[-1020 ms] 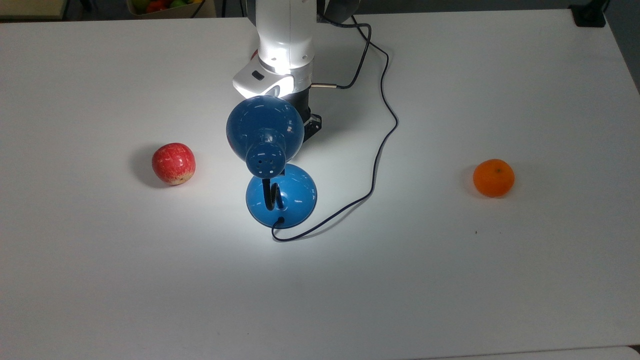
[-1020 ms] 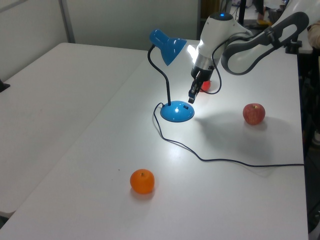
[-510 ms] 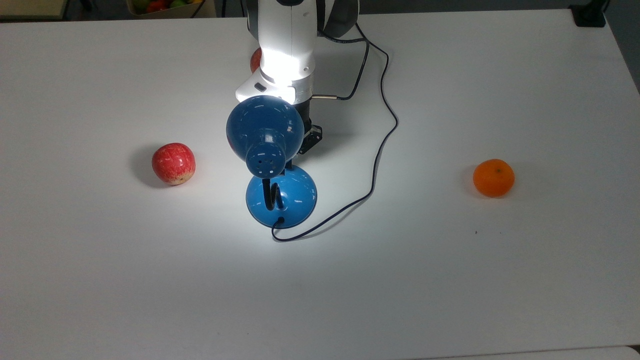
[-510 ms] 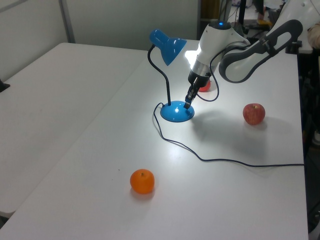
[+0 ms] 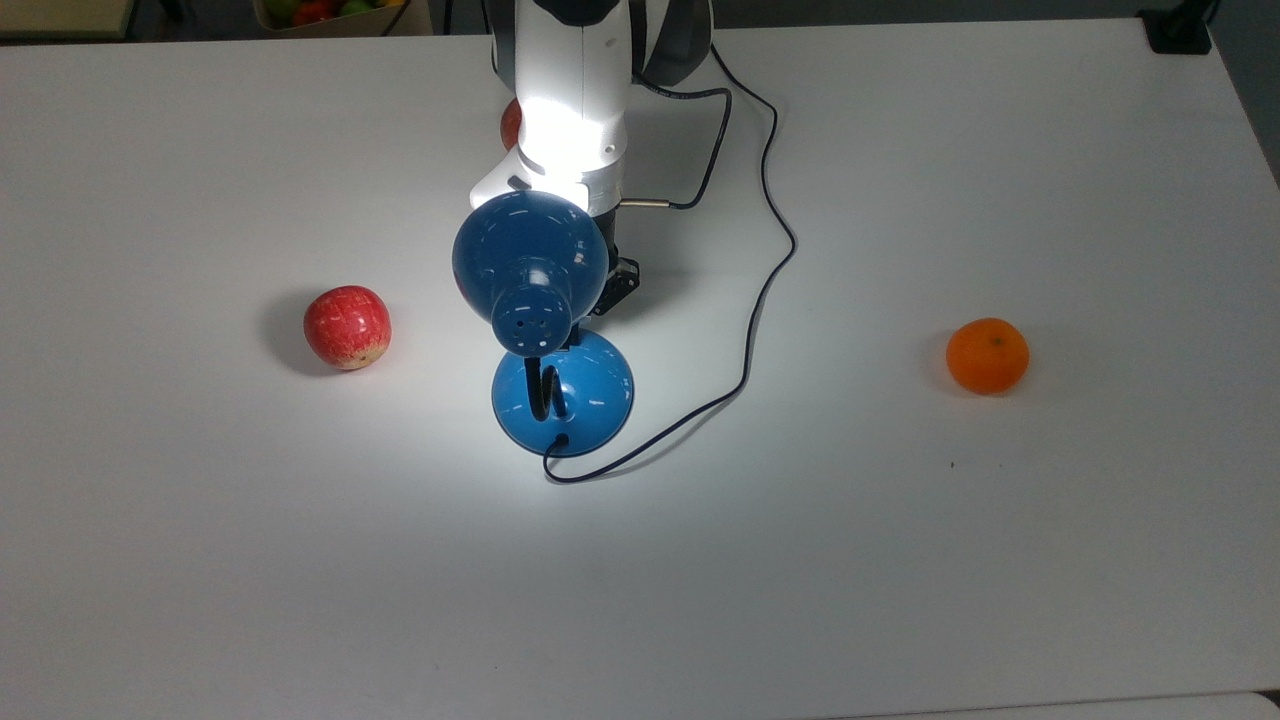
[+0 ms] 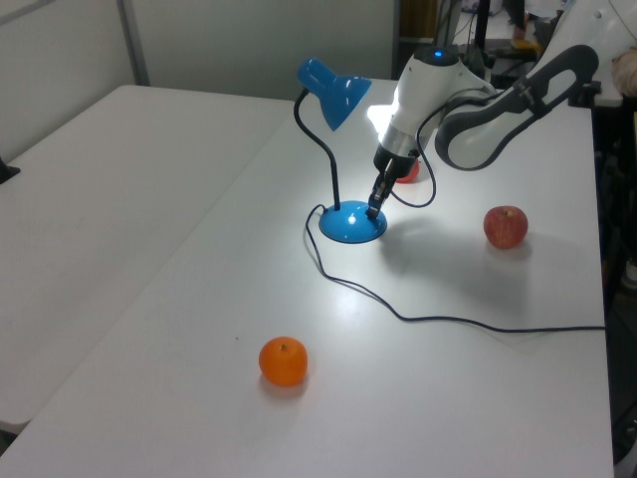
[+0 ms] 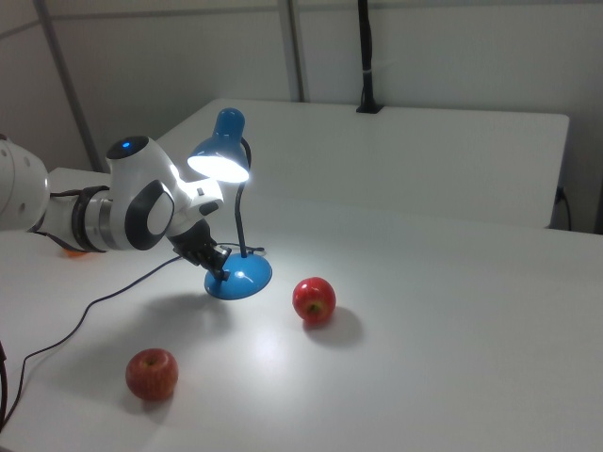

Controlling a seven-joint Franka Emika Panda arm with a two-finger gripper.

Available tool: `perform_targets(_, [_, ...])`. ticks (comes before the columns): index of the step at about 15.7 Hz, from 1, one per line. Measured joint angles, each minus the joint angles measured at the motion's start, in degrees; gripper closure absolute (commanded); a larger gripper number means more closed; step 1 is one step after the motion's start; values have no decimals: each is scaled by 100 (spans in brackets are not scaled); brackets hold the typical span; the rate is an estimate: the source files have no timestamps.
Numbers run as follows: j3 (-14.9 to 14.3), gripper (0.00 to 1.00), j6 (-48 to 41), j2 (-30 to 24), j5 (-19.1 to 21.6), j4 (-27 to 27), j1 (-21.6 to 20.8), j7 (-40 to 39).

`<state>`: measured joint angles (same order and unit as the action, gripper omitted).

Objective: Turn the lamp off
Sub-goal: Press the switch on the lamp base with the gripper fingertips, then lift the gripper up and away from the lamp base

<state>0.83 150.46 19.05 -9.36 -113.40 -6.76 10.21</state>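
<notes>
lamp [image 5: 545,320]: glossy blue, mid tabletop [image 5: 900,560]; domed shade up on black gooseneck, round blue base flat on the surface. Lit: bright pool of light on the white top around the base, glare on the robot's wrist.
lamp, other views: left view, shade [image 6: 333,90] top centre w/ base [image 6: 351,223] below it; right view, shade glowing underneath [image 7: 219,168].
cord [image 5: 760,290]: thin, dark, leaves the base's near edge in the top view, loops to the top view's right, then runs back up beside the arm.
gripper [image 6: 374,205]: black, angled down, tip at the base's edge on the arm side, looks touching or nearly so. Right view puts it [image 7: 217,266] just at the base rim too. Top view: mostly hidden behind the shade, black bit showing [image 5: 620,280].
jaws: pressed together, nothing between them.
arm [image 5: 575,90]: white Panda, comes in from the top view's upper edge, wrist just behind the shade.
apple [image 5: 347,326]: red, on tabletop, top view's left of the lamp, apart from it.
2nd apple [image 7: 152,373]: red, right view's lower left, near the arm side; partly behind the arm in the top view [image 5: 510,124].
orange [image 5: 987,355]: top view's right, well apart from lamp and cord.
bin of fruit [image 5: 330,14]: past the tabletop's far edge, top view's upper left.
</notes>
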Motion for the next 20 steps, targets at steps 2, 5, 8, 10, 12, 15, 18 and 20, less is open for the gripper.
perform_targets(2, [0,100,4,3,-19,1,2,1])
perform_targets(5, [0,100,5,3,-22,4,36,1])
perform_targets(8, [0,100,5,5,-22,5,57,1])
perform_targets(10, [0,100,5,10,-22,5,61,1])
perform_targets(12, [0,100,5,16,-22,0,63,1])
perform_targets(15, [0,100,-32,17,-22,-7,64,8])
perform_targets(18, [-3,100,-540,-15,-23,-2,71,20])
perform_targets(20, [-11,100,-928,-39,-26,4,86,22])
